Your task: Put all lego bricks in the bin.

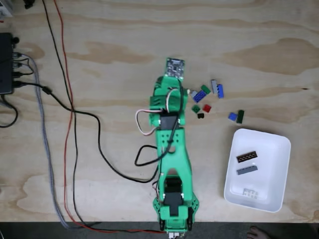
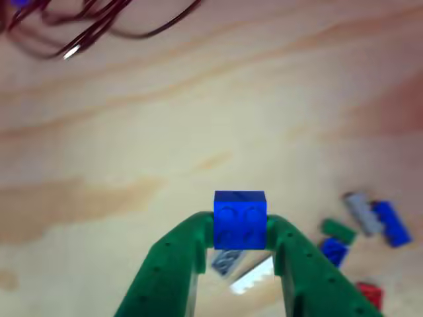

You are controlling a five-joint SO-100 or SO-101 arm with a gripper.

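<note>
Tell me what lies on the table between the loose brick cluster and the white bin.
In the fixed view, a blue brick and a dark green brick lie side by side between the cluster and the bin; otherwise bare wood.

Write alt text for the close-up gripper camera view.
A green gripper clamps a blue lego brick above a plywood table. More loose bricks lie at lower right, cables at upper left.

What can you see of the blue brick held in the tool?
The blue brick is a small, glossy, square plastic block showing faint round studs on the face towards the other view's camera. It sits clamped between the two green fingers of the tool, raised above the plywood table, touching nothing else.
</note>
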